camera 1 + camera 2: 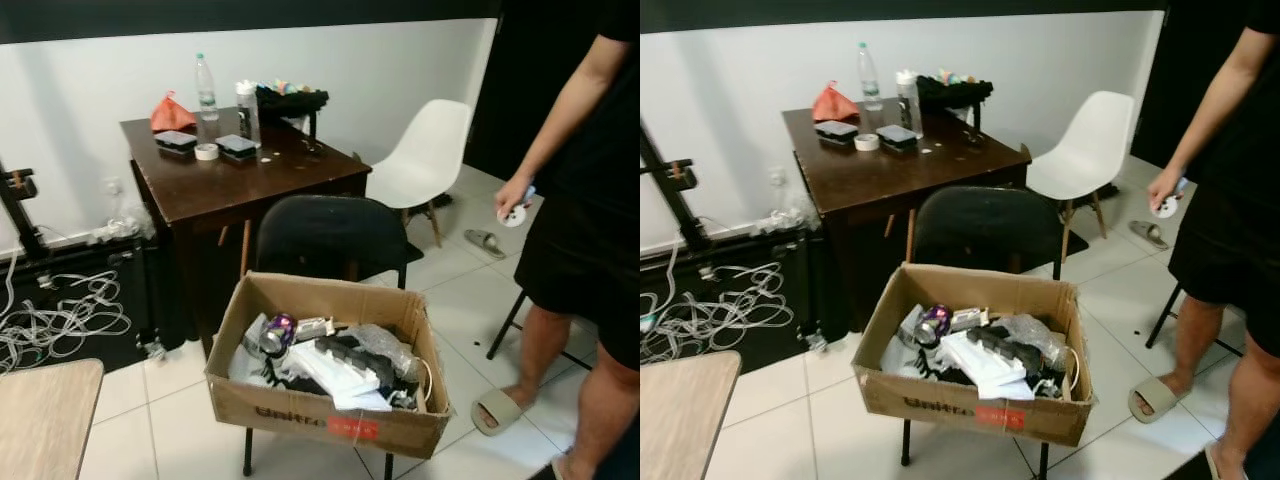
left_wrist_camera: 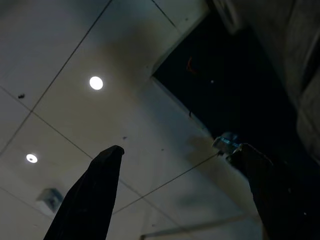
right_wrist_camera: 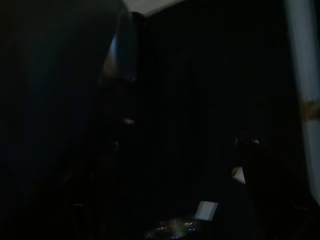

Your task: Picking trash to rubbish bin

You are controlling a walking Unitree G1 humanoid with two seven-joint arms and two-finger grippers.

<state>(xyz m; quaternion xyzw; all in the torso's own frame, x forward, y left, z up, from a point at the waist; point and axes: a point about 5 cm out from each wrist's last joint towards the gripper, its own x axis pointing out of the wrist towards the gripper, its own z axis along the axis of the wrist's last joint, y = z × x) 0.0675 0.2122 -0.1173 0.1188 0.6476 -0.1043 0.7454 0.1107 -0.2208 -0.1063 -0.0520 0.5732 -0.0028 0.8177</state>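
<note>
1. A cardboard box (image 1: 330, 395) sits on the seat of a black chair (image 1: 325, 235), taking up the whole seat, with its front edge hanging over toward the robot. It appears to serve as the rubbish bin.
2. The trash inside it includes a crushed can (image 1: 277, 332) near the back left corner, white papers (image 1: 335, 372) in the middle, and clear plastic wrap (image 1: 385, 347) toward the right wall.
3. Behind the chair stands a dark wooden surface (image 1: 225, 180). Near its back edge are a water bottle (image 1: 206, 90) and an orange bag (image 1: 172, 113); a roll of tape (image 1: 206, 151) lies closer to its middle.
4. A person (image 1: 590, 230) stands at the right, a hand (image 1: 513, 198) holding a small white object.
5. The left end effector (image 2: 175, 195) points down at the floor, its two black fingers spread well apart and released, gripping nothing.
6. The right wrist view is too dark; I cannot tell the state of the right end effector.
7. Judgement: no trash is in hand, so the step is finding the next piece. To do it well, scan the surface and the floor first, keep clear of the person, and approach the box from its open front side.
</note>
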